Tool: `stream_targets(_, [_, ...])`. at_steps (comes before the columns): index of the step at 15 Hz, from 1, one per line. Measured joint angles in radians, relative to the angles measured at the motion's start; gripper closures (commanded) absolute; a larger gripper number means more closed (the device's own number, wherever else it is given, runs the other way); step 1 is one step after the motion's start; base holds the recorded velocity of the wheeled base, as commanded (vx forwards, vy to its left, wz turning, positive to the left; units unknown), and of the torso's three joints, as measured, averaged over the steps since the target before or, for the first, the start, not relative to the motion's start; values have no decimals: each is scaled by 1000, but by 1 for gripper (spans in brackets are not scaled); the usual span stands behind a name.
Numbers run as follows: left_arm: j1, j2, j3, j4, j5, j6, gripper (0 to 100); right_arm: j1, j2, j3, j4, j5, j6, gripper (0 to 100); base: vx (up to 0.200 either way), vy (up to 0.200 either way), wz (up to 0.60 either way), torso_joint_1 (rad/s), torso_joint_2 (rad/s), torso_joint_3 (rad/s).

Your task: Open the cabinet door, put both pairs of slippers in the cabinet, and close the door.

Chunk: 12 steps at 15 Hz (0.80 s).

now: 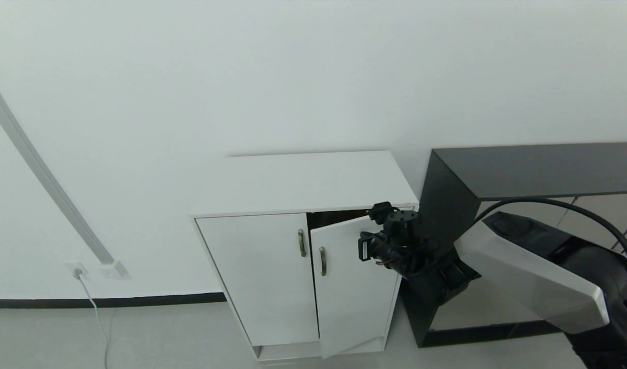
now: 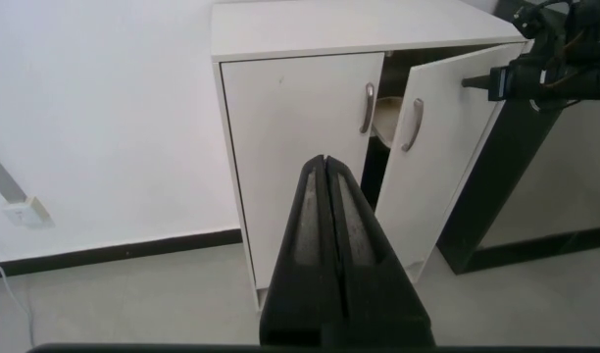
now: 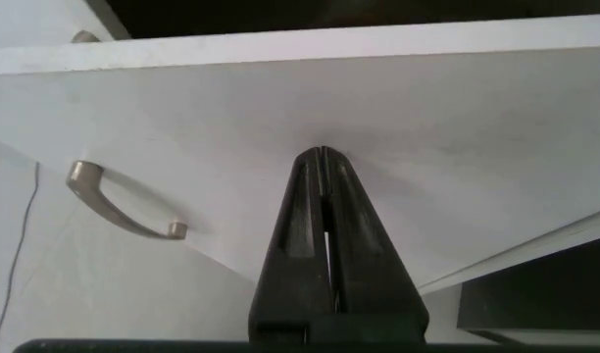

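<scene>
Cabinet (image 1: pixel 303 179) with one door ajar; both grippers closed on nothing.
The left gripper (image 2: pixel 325 165), fingers pressed together, is held well apart from the cabinet front. The left door (image 1: pixel 257 282) is shut, the right door (image 1: pixel 352 307) swung partly out. The right gripper (image 3: pixel 325 162), fingers pressed together, is seen at that door's face.

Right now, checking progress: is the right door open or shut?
Ajar: the right door angles outward, dark gap above it.
</scene>
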Motion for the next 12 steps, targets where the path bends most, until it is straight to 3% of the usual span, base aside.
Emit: stream_targets(12, [0,0,0,0,0,0,100,-36,76,-157,68,-1,0,100,0,0,0,0,0,0])
